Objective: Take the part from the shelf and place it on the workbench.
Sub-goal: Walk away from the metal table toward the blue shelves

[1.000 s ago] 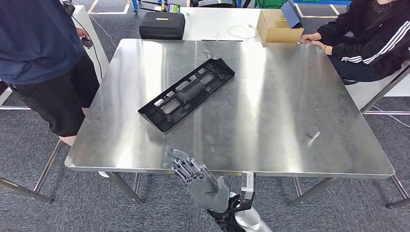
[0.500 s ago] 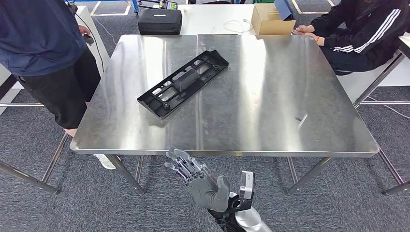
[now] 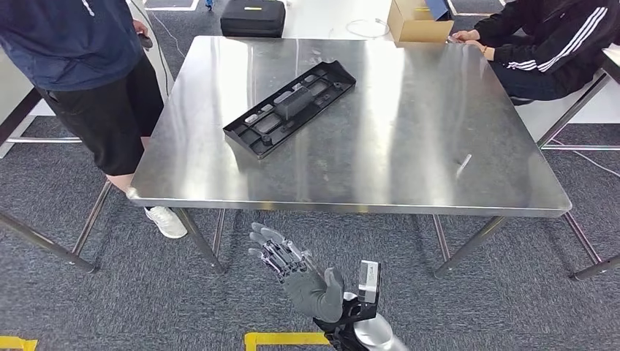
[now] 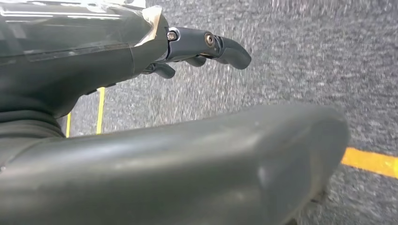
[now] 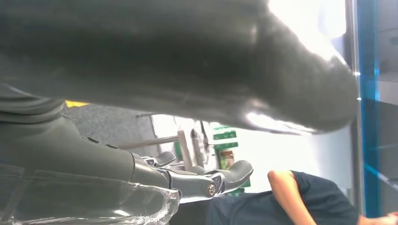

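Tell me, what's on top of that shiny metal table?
On the table lies a long black part, plus a small object near the right edge. Whatever lies beneath the part is hidden.

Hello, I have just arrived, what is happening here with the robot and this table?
The black plastic part lies flat on the steel workbench, and nothing is touching it. The robot stands a little way off from the table's near edge. Its right hand is raised over the carpet with the fingers spread and holds nothing. The left hand hangs over the floor, also empty. One person stands at the left of the table, and another person sits at the far right corner.
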`<action>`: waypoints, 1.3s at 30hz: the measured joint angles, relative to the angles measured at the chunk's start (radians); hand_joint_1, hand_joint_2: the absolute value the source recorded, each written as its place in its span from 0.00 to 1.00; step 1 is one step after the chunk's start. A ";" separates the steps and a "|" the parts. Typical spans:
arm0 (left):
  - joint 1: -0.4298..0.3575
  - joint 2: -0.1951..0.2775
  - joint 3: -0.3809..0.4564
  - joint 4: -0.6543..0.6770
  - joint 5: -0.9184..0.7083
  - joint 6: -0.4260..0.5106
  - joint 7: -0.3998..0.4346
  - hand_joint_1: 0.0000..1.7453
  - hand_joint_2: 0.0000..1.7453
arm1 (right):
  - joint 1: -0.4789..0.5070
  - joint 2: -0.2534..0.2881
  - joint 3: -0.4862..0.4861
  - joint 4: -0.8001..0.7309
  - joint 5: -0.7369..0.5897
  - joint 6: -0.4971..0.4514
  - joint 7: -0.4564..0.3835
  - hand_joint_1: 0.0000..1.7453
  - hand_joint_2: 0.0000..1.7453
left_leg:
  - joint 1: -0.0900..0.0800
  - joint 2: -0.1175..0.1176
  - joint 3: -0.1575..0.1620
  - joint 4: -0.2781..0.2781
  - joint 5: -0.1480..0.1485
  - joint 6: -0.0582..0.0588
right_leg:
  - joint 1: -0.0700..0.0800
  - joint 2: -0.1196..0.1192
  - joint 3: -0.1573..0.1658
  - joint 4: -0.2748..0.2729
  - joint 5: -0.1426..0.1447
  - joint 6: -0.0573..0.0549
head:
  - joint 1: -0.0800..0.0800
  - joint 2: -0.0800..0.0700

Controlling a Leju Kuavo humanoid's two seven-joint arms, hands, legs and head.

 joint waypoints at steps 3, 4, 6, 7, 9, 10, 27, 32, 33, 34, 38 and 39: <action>-0.001 0.000 0.000 0.000 0.000 0.000 0.000 0.00 0.00 | 0.000 -0.004 -0.002 0.008 0.017 -0.012 0.006 0.00 0.00 | -0.005 0.005 -0.039 0.001 0.028 0.014 | 0.000 0.003 -0.059 0.194 -0.105 -0.010 | 0.004 0.000; 0.000 0.000 -0.001 0.000 0.000 -0.001 0.000 0.00 0.00 | 0.000 -0.006 -0.002 0.015 0.032 -0.021 0.012 0.00 0.00 | -0.006 0.006 -0.052 0.001 0.037 0.014 | 0.000 0.004 -0.058 0.225 -0.114 -0.005 | 0.004 0.000; -0.001 0.000 -0.001 0.000 0.000 -0.003 0.000 0.00 0.00 | -0.007 -0.008 0.004 0.049 0.087 -0.056 0.035 0.00 0.00 | -0.007 0.007 -0.071 0.002 0.053 0.011 | 0.000 0.004 0.008 0.162 -0.085 0.011 | 0.004 0.000; -0.001 0.000 -0.001 0.000 0.000 -0.004 0.000 0.00 0.00 | -0.015 -0.007 0.010 0.080 0.125 -0.079 0.047 0.00 0.00 | -0.007 0.006 -0.078 0.002 0.061 0.008 | 0.000 0.004 0.063 0.085 -0.066 0.016 | 0.004 0.000; -0.001 0.000 -0.001 0.000 0.001 -0.006 -0.001 0.00 0.00 | -0.035 -0.003 0.031 0.170 0.208 -0.123 0.048 0.00 0.00 | -0.008 0.006 -0.087 0.002 0.076 -0.002 | 0.007 0.005 0.156 -0.057 -0.052 0.009 | 0.003 0.000; -0.002 -0.001 -0.001 0.000 0.001 -0.006 -0.002 0.00 0.00 | -0.044 0.000 0.041 0.223 0.240 -0.140 0.035 0.00 0.00 | -0.008 0.006 -0.089 0.001 0.084 -0.008 | 0.011 0.005 0.174 -0.092 -0.053 0.002 | 0.004 0.000; 0.000 0.005 -0.006 0.000 -0.019 0.004 0.000 0.00 0.00 | -0.012 0.031 0.098 0.929 0.503 -0.536 0.576 0.00 0.00 | 0.002 -0.009 0.045 0.014 -0.053 -0.040 | 0.004 -0.011 0.022 -0.063 0.077 -0.003 | -0.003 0.000; 0.000 0.006 -0.008 0.000 -0.022 0.005 0.000 0.00 0.00 | 0.022 0.006 0.095 0.997 0.489 -0.538 0.672 0.00 0.00 | 0.001 0.003 0.024 0.005 -0.027 -0.004 | -0.006 -0.006 0.011 -0.053 0.066 0.009 | -0.005 0.000; 0.000 0.006 -0.008 0.000 -0.022 0.005 0.000 0.00 0.00 | 0.022 0.006 0.094 0.998 0.488 -0.538 0.673 0.00 0.00 | 0.001 0.003 0.024 0.005 -0.026 -0.003 | -0.006 -0.006 0.010 -0.052 0.064 0.008 | -0.005 0.000; 0.000 0.007 -0.009 0.000 -0.023 0.007 0.001 0.00 0.00 | 0.030 0.001 0.092 1.008 0.482 -0.537 0.687 0.00 0.00 | 0.001 0.002 0.015 0.005 -0.020 0.001 | -0.005 -0.004 -0.001 -0.022 0.032 0.002 | -0.003 0.000; -0.001 0.008 -0.019 0.000 -0.031 0.015 0.012 0.00 0.00 | 0.095 -0.053 0.038 1.087 0.402 -0.553 0.776 0.00 0.00 | -0.005 0.010 -0.102 0.010 0.076 0.005 | -0.005 0.004 0.083 0.113 -0.075 0.022 | 0.004 0.000; -0.002 0.008 -0.020 0.000 -0.032 0.016 0.013 0.00 0.00 | 0.102 -0.061 0.024 1.097 0.392 -0.558 0.782 0.00 0.00 | -0.007 0.012 -0.122 0.011 0.096 -0.001 | -0.002 0.006 0.161 0.023 -0.067 0.027 | 0.004 0.000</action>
